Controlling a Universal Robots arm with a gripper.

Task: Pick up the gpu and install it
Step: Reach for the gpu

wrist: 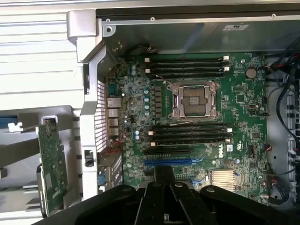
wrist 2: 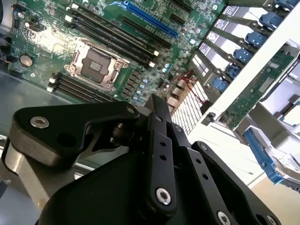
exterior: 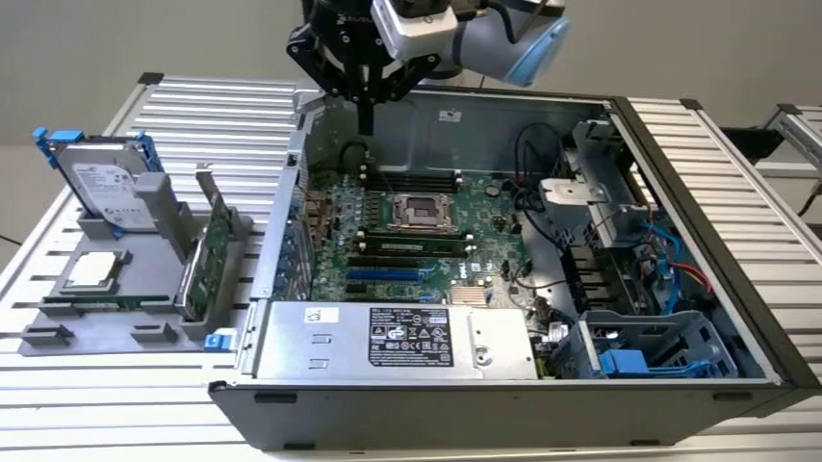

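- Gripper (exterior: 368, 121): fingers closed tip to tip, nothing between them. They point down, hanging over the open case (exterior: 719, 250) and touching nothing. In both wrist views the closed fingers (wrist 2: 155, 104) (wrist: 164, 172) run to a single dark point.
- Directly below in the first wrist view is the motherboard (wrist: 234, 136). The finger point lies over the board's far half.
- Exterior view, clock-face: the gripper is at 12 o'clock of the motherboard (exterior: 424, 236), in front of the case's far wall.
- CPU socket (exterior: 419, 210) is open and sits mid-board. Black memory slots (wrist: 187, 65) flank it on two sides.
- Gpu (exterior: 210, 252): not installed. It stands on edge in a grey holder (exterior: 129, 250), outside the case and just beside the case's side wall. The silver bracket points up.
- From the gripper the gpu lies at 8 o'clock in the exterior view, well apart. Its green face also shows in both wrist views (wrist 2: 260, 86) (wrist: 50, 161).
- Hard drive (exterior: 106, 185), blue-framed, is upright in the same holder, at 10 o'clock of the gpu.
- A square chip (exterior: 95, 271) lies flat on the holder, at 9 o'clock of the gpu.
- Power supply (exterior: 385, 339) is at 6 o'clock of the motherboard, inside the case.
- Drive cage (exterior: 649, 351) with blue parts is at 4 o'clock of the motherboard.
- Everything rests on a ribbed metal table (exterior: 206, 106).
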